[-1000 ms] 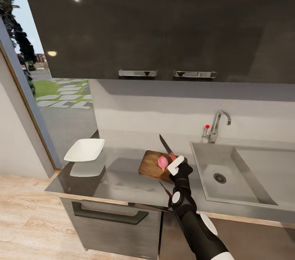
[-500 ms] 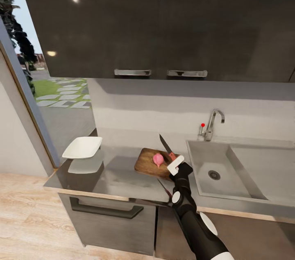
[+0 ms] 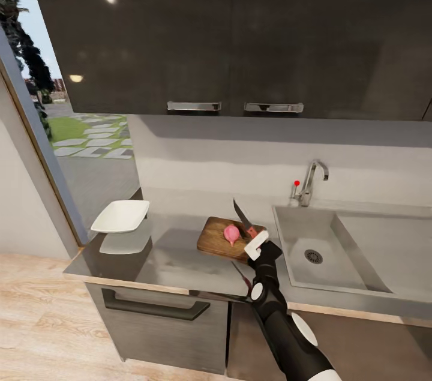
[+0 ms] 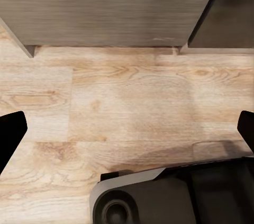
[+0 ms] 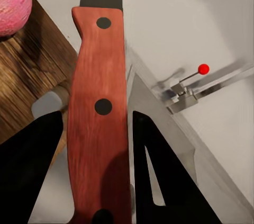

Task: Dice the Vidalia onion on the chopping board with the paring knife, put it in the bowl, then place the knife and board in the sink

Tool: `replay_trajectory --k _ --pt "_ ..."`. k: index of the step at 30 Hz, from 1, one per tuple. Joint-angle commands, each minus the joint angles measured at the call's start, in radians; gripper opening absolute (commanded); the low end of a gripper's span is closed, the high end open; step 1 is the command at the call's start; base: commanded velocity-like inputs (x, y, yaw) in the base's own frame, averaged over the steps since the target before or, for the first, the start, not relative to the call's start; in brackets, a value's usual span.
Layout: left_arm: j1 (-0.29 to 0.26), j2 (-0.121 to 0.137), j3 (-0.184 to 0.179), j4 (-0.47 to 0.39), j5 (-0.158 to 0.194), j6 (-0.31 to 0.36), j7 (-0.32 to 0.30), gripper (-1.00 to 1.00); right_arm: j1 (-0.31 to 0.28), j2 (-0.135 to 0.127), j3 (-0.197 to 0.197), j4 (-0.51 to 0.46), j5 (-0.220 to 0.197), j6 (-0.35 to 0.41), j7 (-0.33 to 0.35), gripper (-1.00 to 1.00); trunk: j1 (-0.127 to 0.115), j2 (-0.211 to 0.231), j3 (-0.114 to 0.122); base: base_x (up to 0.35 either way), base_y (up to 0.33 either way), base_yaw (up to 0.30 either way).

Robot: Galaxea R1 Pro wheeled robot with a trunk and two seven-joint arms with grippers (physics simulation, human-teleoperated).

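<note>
From the head camera, the chopping board [image 3: 223, 239] lies on the grey countertop [image 3: 162, 261], just beside the sink [image 3: 336, 252] on the side toward the window. The Vidalia onion [image 3: 231, 233] (pink here, whole and uncut) sits on the board near its middle. The right gripper [image 3: 257, 244] hangs over the board's corner nearest the sink, closed on the red handle of the paring knife [image 3: 243, 218], whose dark blade slants up and away toward the backsplash, passing just beside the onion without clearly touching it. The white bowl [image 3: 120, 216] stands well apart from the board, at the counter's far end by the window. The faucet [image 3: 311, 182] and its small red knob [image 3: 296, 183] rise behind the sink's board-side corner. Two steel bar handles [image 3: 194, 106] mark the dark upper cabinets above the board. No brand, label or writing can be read anywhere.

The left wrist camera looks down at pale wood-plank floor [image 4: 127, 107] and the grey front of a lower cabinet [image 4: 106, 7]. The left gripper [image 4: 127, 131] has its two dark fingertips [image 4: 10, 134] far apart at the frame's edges, nothing between them.

The right wrist camera shows the knife's red handle [image 5: 99, 113] with dark rivets clamped between the black fingers [image 5: 32, 171]. The onion [image 5: 11, 1] rests on the board's wood grain [image 5: 37, 70] beside the blade, and the red knob [image 5: 203, 68] stands beyond.
</note>
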Motion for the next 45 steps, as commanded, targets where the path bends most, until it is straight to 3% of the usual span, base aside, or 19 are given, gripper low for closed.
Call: replay_trajectory --k 1,45 --pt "0.000 0.001 -0.007 -0.001 0.010 -0.001 0.001 1.00 -0.001 0.000 0.003 0.006 0.009 0.009 -0.002 -1.00 0.001 -0.002 -0.002 0.000 0.000 0.000" --pt "0.000 0.001 -0.007 -0.001 0.010 -0.001 0.001 1.00 -0.001 0.000 0.047 0.100 0.013 0.009 -0.037 -1.00 0.001 -0.002 -0.002 0.000 0.000 0.000"
